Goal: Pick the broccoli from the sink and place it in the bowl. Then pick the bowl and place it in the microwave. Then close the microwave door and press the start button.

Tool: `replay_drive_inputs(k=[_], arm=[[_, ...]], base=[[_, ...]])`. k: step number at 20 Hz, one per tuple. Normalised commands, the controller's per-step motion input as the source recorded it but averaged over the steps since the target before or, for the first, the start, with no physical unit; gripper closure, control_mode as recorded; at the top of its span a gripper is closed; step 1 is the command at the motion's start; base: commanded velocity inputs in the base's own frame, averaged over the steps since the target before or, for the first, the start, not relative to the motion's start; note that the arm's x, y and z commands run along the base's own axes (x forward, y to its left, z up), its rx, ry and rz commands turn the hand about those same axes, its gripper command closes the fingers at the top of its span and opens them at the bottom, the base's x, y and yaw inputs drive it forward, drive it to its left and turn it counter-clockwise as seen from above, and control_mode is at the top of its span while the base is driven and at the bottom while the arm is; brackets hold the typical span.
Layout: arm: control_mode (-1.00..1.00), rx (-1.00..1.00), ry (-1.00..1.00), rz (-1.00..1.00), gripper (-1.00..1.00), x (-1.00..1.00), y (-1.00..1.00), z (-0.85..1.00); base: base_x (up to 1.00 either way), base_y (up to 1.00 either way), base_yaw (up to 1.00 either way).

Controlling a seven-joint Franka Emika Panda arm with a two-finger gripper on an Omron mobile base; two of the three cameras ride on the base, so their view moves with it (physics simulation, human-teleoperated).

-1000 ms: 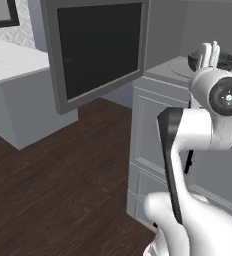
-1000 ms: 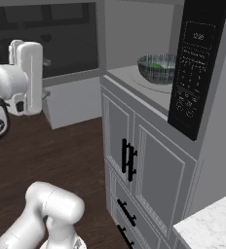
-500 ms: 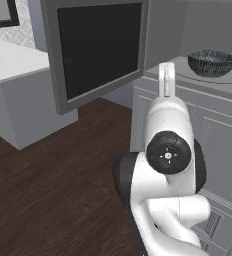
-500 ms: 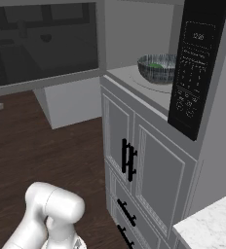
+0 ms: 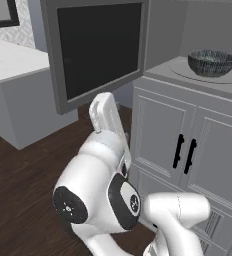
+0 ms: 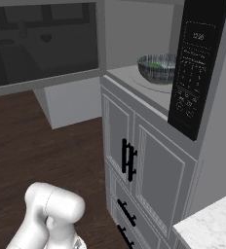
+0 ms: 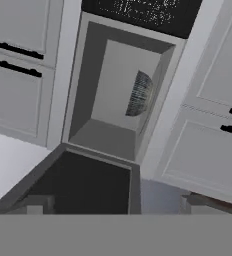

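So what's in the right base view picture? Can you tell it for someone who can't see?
A wide round blue-grey streaked bowl with a small green broccoli lump inside sits in the grey built-in microwave. Its dark-glass door hangs wide open to the left. Grey panelled cabinets with black handles stand below, above a dark wooden floor.

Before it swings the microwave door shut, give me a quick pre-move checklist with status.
1. Bowl inside the microwave, sitting on the turntable plate: ok.
2. Broccoli in the bowl, green visible over the rim: ok.
3. Microwave door open, swung wide to the left: ok, ready to close.
4. Nothing sticking out past the cavity opening in the door's path: ok.
5. Fingers open or shut: cannot tell.
6. Contact with the door: cannot tell, hand view looks at it from up close.
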Motion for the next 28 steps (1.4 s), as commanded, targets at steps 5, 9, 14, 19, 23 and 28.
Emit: replay_drive_inputs(k=[5,9,14,19,23,28], arm=[[-1.00,0.16,-0.22,-0.22,-1.00,0.00,0.54,-0.55],[-1.00,0.12,-0.13,-0.15,-1.00,0.17,0.55,-0.50],[-1.00,0.01,-0.02,0.00,-1.00,0.47,0.24,-0.30],[-1.00,0.00,-0.06,0.00,-1.00,0.63,0.12,-0.40],[-1.00,0.00,-0.12,0.00,-1.00,0.71,0.27,-0.41],[-1.00,0.00,-0.09,0.00,-1.00,0.87,0.40,-0.43]], base=[[0.00,0.00,0.00],[0.00,0.00,0.00],[0.00,0.00,0.00],[0.00,0.00,0.00],[0.00,0.00,0.00],[0.00,0.00,0.00]])
